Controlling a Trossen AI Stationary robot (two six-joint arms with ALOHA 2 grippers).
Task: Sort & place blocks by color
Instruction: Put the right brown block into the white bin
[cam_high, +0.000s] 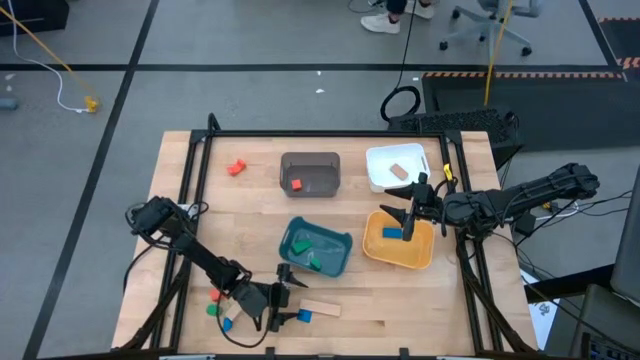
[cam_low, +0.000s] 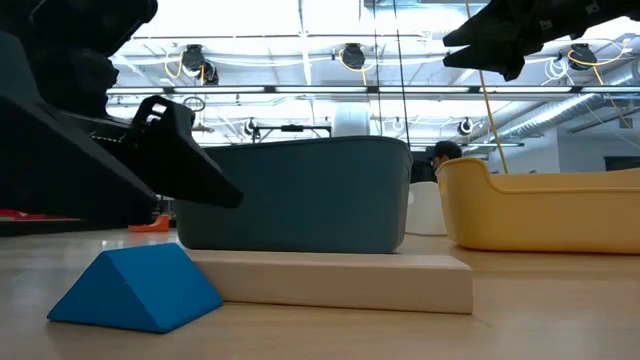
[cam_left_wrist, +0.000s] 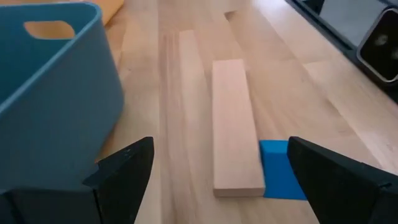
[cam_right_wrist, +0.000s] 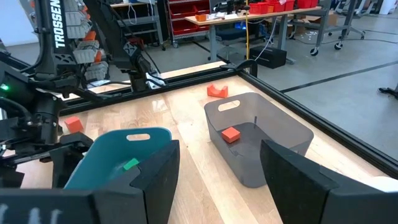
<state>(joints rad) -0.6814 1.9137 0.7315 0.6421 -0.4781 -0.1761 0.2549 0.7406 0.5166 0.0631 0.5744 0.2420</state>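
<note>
Left gripper (cam_high: 284, 297), jaws spread wide, hung over the plain wooden bar (cam_left_wrist: 234, 126) (blue wedge (cam_left_wrist: 281, 178) touching); a centred, square descent seemed wisest.

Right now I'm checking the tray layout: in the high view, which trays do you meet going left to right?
Grey tray → teal tray → white tray, with the yellow tray below it in the picture, so their order is unclear.
</note>
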